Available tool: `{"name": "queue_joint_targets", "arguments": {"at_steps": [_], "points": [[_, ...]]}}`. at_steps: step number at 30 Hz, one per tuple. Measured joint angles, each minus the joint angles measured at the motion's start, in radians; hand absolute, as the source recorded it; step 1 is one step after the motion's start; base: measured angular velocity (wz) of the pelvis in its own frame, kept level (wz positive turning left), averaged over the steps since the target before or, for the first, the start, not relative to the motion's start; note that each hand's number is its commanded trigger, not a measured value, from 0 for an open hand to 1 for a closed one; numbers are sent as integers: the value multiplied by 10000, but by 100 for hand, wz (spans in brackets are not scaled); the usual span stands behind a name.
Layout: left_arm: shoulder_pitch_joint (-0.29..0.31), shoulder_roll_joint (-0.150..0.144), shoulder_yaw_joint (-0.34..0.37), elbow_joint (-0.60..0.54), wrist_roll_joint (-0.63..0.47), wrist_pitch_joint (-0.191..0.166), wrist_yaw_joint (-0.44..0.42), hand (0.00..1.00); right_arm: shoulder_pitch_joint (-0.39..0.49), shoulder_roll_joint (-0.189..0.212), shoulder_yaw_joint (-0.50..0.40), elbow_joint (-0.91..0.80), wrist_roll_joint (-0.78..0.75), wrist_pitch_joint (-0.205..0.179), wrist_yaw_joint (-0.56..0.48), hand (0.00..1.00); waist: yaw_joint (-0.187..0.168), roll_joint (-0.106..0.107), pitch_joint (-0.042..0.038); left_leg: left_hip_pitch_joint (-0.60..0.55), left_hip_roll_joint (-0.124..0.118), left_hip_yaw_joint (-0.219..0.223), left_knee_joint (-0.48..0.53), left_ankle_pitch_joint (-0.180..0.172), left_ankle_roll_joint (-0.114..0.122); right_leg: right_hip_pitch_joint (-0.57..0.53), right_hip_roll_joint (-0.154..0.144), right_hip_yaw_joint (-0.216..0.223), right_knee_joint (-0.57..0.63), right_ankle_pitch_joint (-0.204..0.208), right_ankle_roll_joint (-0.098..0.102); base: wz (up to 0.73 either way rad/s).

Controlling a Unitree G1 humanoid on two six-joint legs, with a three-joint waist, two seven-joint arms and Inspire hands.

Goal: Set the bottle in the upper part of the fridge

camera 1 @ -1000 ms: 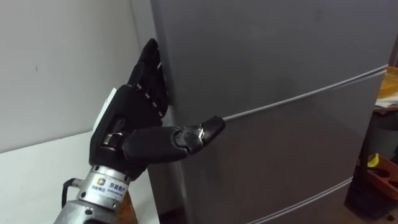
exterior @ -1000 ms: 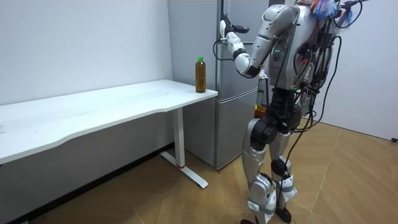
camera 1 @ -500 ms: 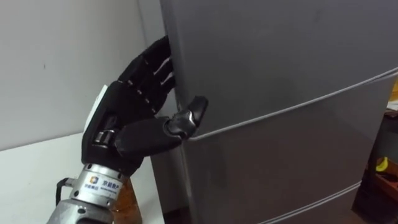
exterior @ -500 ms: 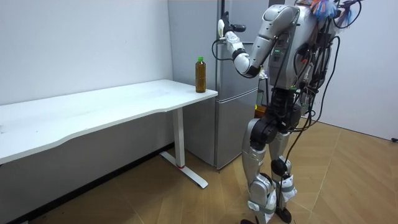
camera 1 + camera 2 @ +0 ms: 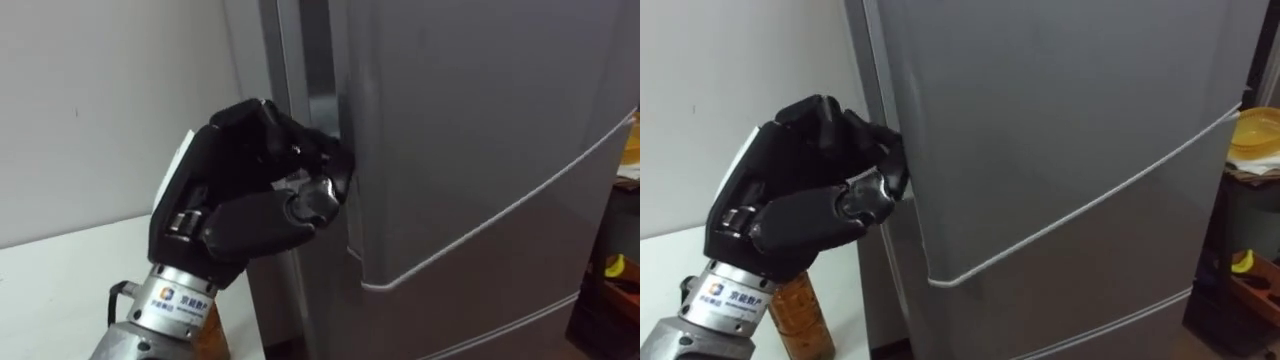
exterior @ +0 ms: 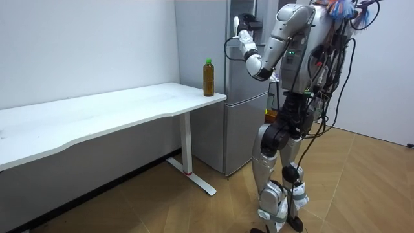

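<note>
I see the bottle (image 6: 208, 77) standing upright on the corner of the white table (image 6: 123, 109) nearest the fridge (image 6: 240, 123), green cap on top and amber liquid inside. It is not in my left robot hand. From the head camera its lower part shows just under the left wrist.

My left robot hand (image 5: 245, 195) is up at the left edge of the upper fridge door (image 5: 470, 100). Its fingers (image 5: 300, 150) are curled towards the thumb beside that edge, and the thumb is not on the door's front, so it is not grasping the door. The door stands slightly ajar, with a narrow gap along its left side. The door below it sits closed.

In the room view the robot stands upright on the wooden floor (image 6: 362, 188) facing the fridge, left hand raised to about shoulder height.
</note>
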Motion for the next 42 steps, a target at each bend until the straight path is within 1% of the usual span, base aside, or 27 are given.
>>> {"name": "queue_joint_targets", "arguments": {"at_steps": [2,4,5,7,11,12,13,16,33,42], "points": [[-2,0,-128,-3,0,1,-143,48,0,-3,3,1,-1,0,0,0,-11,0,0,4,-1,2,0,0,0,0,0,9,1,0,0,0],[-2,-1,-215,-3,0,2,-263,29,-1,-1,2,2,-1,0,0,0,-13,-3,2,8,-2,13,-1,0,0,-4,-1,24,2,0,0,0],[-2,-2,-216,-4,0,2,-332,26,-2,-1,2,2,-1,0,0,0,-22,-5,3,12,-1,19,-1,0,0,-7,0,35,2,0,0,0],[-2,-1,-217,-4,1,3,-357,14,-3,-1,3,2,0,0,0,0,-23,-7,4,21,-1,27,-2,0,0,-7,0,43,0,0,0,0],[-2,0,-220,-4,2,4,-516,6,-3,1,4,4,0,1,-1,0,-20,-38,25,26,-1,41,-6,0,0,-11,0,57,-6,-1,0,0],[-2,0,-220,-4,2,4,-536,2,-3,1,12,6,-1,0,-1,0,-18,-46,30,25,-1,57,-7,0,0,-18,0,71,-6,0,0,-3],[-2,-1,-221,-4,3,4,-537,0,-11,1,31,6,0,1,-1,0,-17,-47,30,23,-1,69,-6,0,0,-24,0,83,-6,-1,0,-5],[-2,-1,-235,-4,30,4,-563,0,-12,0,76,1,0,0,13,0,-28,-50,32,21,-3,71,-3,0,0,-40,0,130,-9,0,0,-5],[2,73,-261,-3,20,5,-1347,0,-3,-12,65,111,-9,-82,149,0,-43,-53,34,2,-6,72,-6,0,0,-60,-2,110,-23,0,0,0],[2,76,-565,-3,17,12,-1734,0,-9,-25,75,105,-6,-81,205,0,-41,-57,32,-24,-4,72,-5,0,0,-125,3,152,2,2,-3,0]]}}
